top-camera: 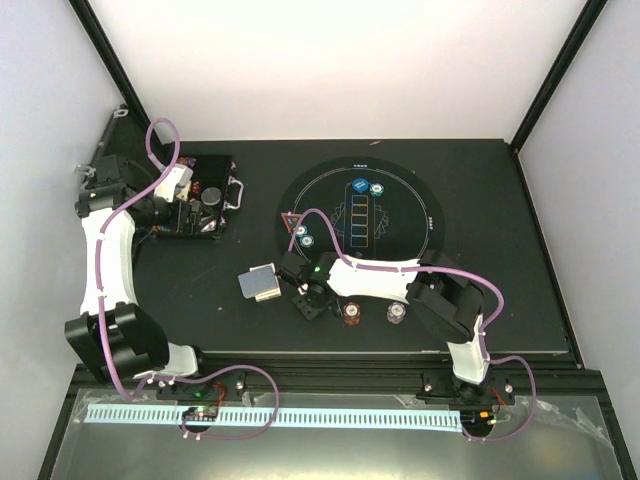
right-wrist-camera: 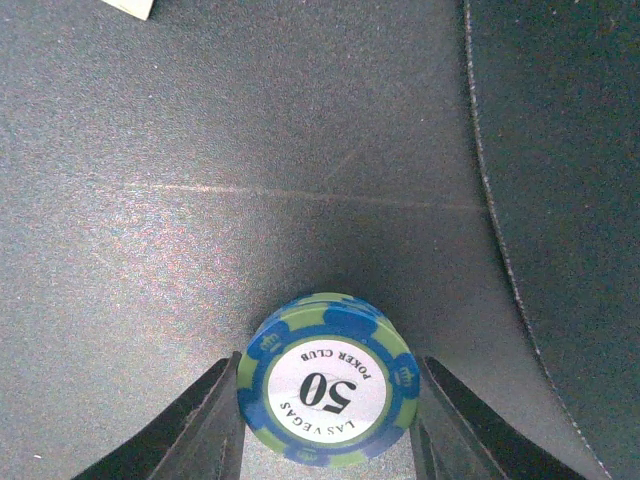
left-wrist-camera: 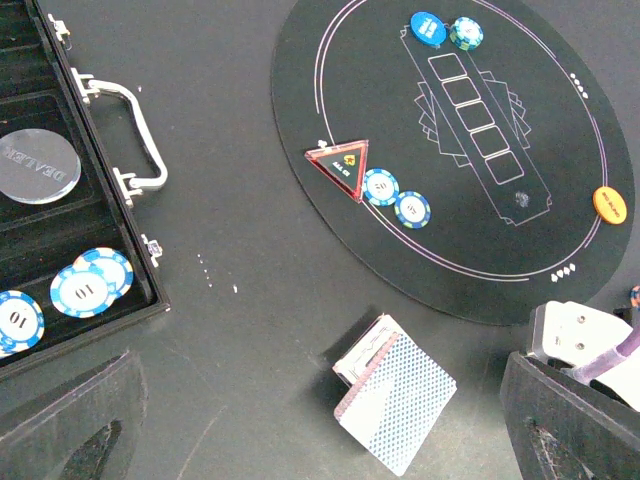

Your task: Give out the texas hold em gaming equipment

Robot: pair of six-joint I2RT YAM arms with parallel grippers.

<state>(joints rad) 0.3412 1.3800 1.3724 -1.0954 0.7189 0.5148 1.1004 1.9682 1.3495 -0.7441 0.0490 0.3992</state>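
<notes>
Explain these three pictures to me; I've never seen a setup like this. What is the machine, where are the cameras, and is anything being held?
Two robot arms, left and right, are bolted at the table's near edge. One picture looks down from above; the others come from cameras on each wrist. On the table: a round black mat with chips and a blue button, a card deck, and an open black case with more chips. The left pincer is open, empty. The right pincer has its fingers flanking a chip marked 50; whether they grip it is unclear.
</notes>
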